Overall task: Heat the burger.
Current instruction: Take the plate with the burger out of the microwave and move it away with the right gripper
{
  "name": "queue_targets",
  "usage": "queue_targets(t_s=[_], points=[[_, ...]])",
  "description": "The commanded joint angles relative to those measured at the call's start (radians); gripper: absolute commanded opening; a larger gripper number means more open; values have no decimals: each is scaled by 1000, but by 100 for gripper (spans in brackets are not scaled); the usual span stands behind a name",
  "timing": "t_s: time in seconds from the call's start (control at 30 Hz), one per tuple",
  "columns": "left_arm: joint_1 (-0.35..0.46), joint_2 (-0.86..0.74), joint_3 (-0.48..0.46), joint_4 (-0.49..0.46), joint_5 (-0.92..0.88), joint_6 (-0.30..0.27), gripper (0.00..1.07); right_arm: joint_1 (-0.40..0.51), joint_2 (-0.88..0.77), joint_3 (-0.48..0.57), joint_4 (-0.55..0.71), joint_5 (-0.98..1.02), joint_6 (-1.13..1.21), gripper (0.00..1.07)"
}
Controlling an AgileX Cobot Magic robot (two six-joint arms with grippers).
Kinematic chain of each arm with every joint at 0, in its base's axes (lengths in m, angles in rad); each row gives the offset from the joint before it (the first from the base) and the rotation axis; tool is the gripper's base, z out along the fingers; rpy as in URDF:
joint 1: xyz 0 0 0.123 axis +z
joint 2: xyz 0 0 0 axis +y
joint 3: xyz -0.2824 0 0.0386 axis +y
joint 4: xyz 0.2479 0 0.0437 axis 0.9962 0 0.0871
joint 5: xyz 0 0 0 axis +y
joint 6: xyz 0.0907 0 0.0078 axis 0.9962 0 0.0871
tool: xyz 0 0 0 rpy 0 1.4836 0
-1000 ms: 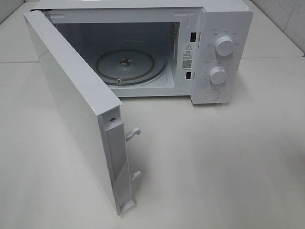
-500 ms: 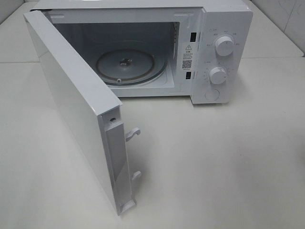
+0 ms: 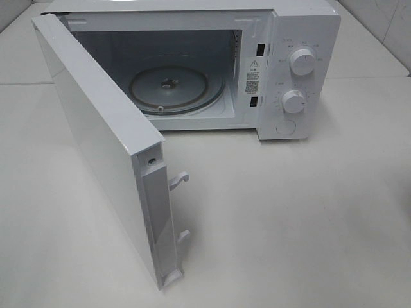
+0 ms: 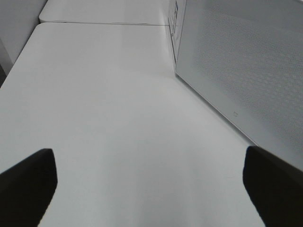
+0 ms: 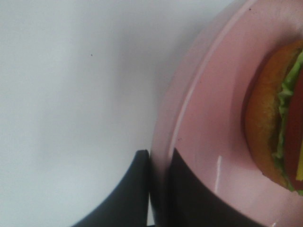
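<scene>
Burger (image 5: 280,120): sits on a pink plate (image 5: 208,118), seen only through the right wrist camera; bun edge, lettuce and a strip of red filling show, the rest runs off frame.
Right gripper (image 5: 160,166): fingers pinched together on the plate's rim, one dark pad on each face of the edge. Burger lies just inboard of the grip, across a band of bare plate.
Left gripper (image 4: 147,189): fingers spread wide, nothing between them; bare white table (image 4: 109,118) below, perforated outer face of the open door (image 4: 246,71) close beside it.
Microwave (image 3: 302,38): door (image 3: 103,147) swung fully out toward the viewer on the left; cavity open, glass turntable (image 3: 168,90) bare.
Key relation: plate and right arm are outside the high view, so the burger's bearing from the cavity can't be read directly. My guess is it approaches from the right, where the door does not block the mouth.
Nearer arm: the right one, already carrying the load.
Plate attitude: can't tell whether it is level or lifted clear of the table.
Hidden: both arms in the high view; burger's top and far side; far rim of plate.
Risk, as I judge it: a rim pinch leaves the plate free to tip.
</scene>
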Motion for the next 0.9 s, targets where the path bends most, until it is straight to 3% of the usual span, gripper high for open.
queue_targets(t_s=[0.03,0.33,0.63,0.7,0.8,0.87,0.9], points=[[3,-15,1,-6,-8,-4,100,-34,43,-8,-66,-81,-14,0],[3,-15,1,-6,-8,-4,100,-34,211,-10,-75,-151,0,0],[3,-15,1,-6,-8,-4,100,-32,276,-10,-68,-236,34,3],[3,-15,1,-6,-8,-4,100,-32,289,-10,-55,-260,34,16],[3,-15,1,-6,-8,-4,100,-32,289,-10,-54,-263,34,21],[3,-15,1,-6,-8,-4,100,-32,289,-10,-50,-267,34,41],[3,-15,1,-6,-8,-4,100,-32,289,-10,-50,-267,34,41]])
